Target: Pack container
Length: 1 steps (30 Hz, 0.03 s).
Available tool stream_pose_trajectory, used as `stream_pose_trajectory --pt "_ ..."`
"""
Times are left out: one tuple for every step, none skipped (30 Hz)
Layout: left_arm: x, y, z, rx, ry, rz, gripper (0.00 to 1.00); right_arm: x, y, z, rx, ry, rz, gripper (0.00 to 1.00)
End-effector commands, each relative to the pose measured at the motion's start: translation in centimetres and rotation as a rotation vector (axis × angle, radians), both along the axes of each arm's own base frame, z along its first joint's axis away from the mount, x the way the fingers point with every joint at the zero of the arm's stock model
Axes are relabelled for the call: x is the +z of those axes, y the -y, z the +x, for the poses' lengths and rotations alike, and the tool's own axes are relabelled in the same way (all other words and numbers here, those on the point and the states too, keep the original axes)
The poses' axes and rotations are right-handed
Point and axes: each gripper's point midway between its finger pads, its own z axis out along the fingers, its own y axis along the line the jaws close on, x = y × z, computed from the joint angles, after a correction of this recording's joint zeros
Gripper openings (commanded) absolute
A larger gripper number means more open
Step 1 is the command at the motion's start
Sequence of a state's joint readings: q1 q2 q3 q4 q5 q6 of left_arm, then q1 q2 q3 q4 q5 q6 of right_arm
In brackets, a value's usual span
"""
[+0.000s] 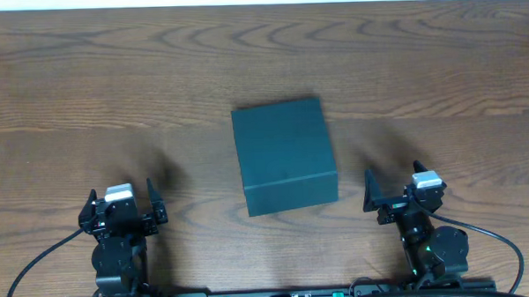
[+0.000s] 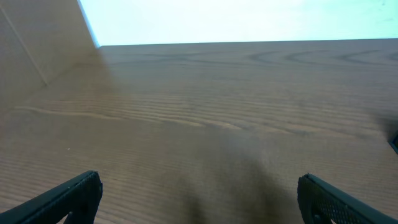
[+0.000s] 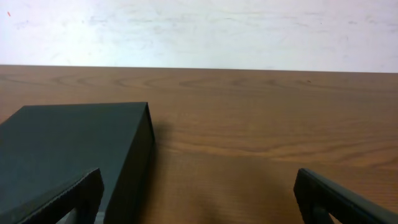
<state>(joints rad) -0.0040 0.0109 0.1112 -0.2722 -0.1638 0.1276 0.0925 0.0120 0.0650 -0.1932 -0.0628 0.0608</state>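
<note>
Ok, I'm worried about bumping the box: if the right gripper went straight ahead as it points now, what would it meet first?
Probably nothing: ahead of the right gripper lies bare table up to its far edge. The box sits just left of that line, though how close is unclear.

The left tool (image 1: 121, 196) and the right tool (image 1: 394, 186) sit well apart, each pointing forward, fingers spread wide with nothing between them; both arms are folded low.

Wood-grain table (image 1: 113, 92), pale wall (image 3: 199, 31) behind
</note>
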Motion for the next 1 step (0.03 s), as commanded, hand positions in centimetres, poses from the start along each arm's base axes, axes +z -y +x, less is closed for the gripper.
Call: stream_pose_trajectory --pt "-1.1 0.07 0.03 0.0 -0.018 -0.012 0.98 -0.17 0.42 0.06 -0.022 -0.001 0.011 0.99"
